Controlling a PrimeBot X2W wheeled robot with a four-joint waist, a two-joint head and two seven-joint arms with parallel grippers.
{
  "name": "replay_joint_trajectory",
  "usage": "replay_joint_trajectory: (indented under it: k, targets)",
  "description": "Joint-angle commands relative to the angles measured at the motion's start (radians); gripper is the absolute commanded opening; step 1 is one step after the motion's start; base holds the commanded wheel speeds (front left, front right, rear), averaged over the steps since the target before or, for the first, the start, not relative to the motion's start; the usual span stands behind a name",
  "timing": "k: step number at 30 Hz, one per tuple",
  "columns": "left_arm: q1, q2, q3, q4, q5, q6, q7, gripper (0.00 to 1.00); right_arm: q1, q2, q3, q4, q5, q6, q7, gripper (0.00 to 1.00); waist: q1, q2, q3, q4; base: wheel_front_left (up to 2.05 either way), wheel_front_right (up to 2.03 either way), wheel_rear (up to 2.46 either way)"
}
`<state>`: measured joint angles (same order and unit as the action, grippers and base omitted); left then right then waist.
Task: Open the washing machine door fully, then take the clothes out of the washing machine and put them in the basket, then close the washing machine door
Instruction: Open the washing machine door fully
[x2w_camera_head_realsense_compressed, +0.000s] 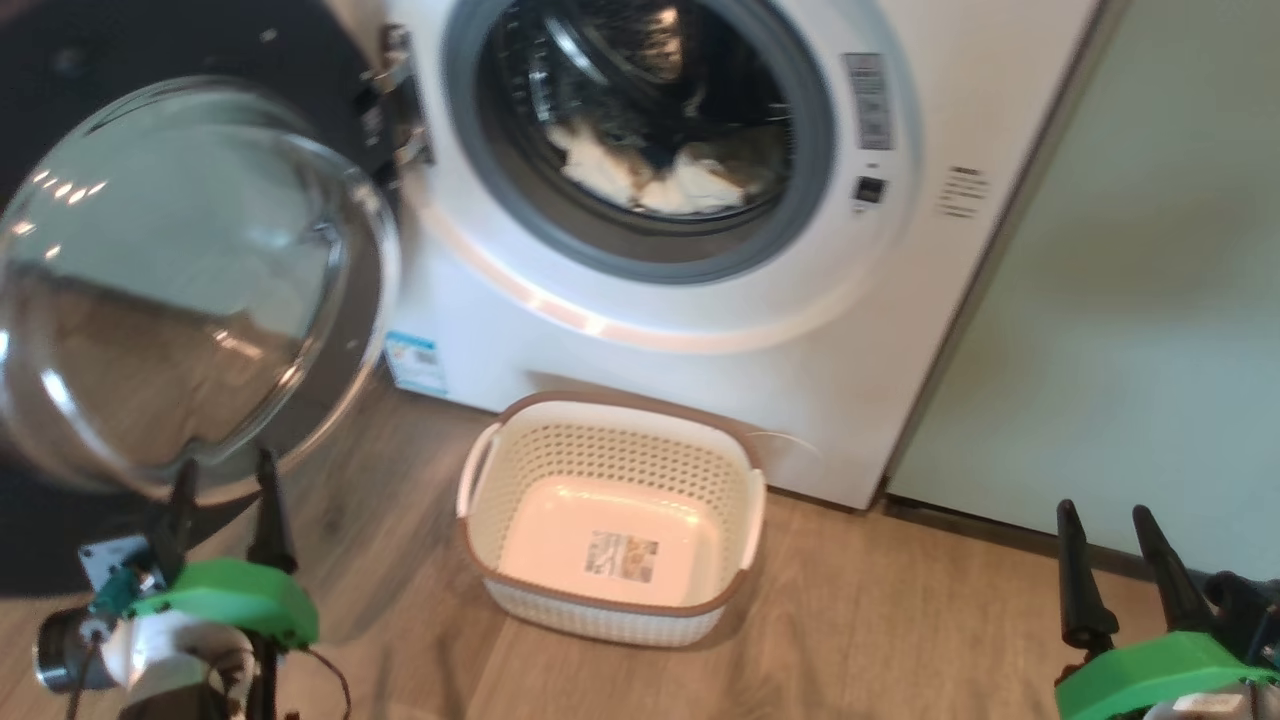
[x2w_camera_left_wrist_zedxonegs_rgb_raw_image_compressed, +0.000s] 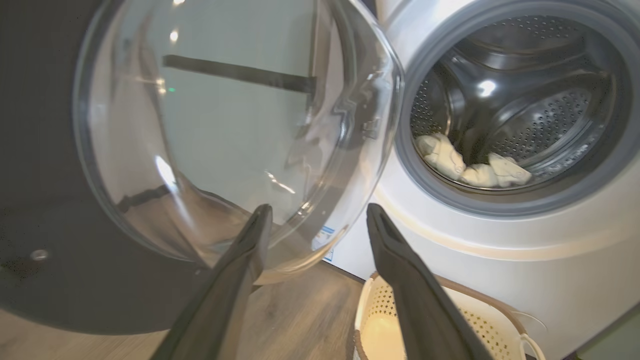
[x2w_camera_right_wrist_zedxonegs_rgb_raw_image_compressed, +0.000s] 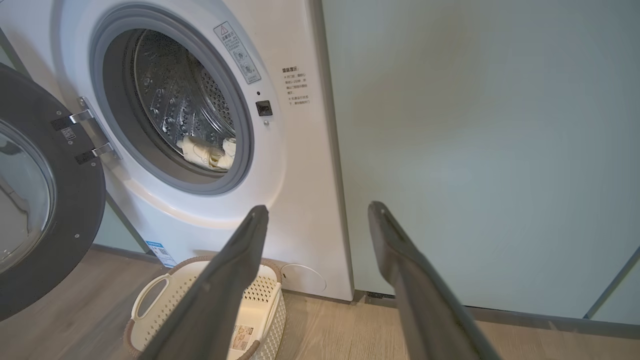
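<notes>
The open washing machine door (x2w_camera_head_realsense_compressed: 190, 280) bulges just before the left gripper (x2w_camera_head_realsense_compressed: 226, 464). It and the right gripper (x2w_camera_head_realsense_compressed: 1105, 510) gape wide, empty.

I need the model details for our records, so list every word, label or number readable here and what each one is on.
No text reads clearly.
Grey warning sticker on the washing machine: too small.
Printed note beside it: too small.
Blue label, machine's lower corner: blurred.
Sticker in the basket: blurred.
Small tag on the washing machine door: too small.
</notes>
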<state>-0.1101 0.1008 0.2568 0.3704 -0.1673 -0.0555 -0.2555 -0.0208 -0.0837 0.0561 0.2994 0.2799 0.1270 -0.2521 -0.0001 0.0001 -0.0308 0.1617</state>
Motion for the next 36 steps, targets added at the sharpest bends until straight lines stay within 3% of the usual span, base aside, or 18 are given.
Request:
replay_joint_trajectory:
  k: [1,20,36]
  targets:
    - [-0.039,0.016,0.022,-0.037,0.010,-0.007,-0.006,1.00,-0.016,-0.006,0.015,-0.036,-0.007,0.004,-0.010,1.00,0.0001,-0.0001,-0.012,-0.033,0.00,0.00,0.00]
    - [-0.047,0.050,-0.087,0.046,-0.002,-0.068,-0.006,1.00,-0.006,-0.017,0.009,-0.078,-0.035,0.004,-0.010,1.00,0.0001,-0.0001,-0.032,-0.220,0.00,0.00,0.00]
    - [-0.041,0.051,-0.105,0.060,-0.053,-0.074,-0.006,1.00,0.005,-0.019,-0.009,-0.080,-0.040,0.004,-0.010,1.00,0.0001,-0.0001,-0.036,-0.248,0.00,0.00,0.00]
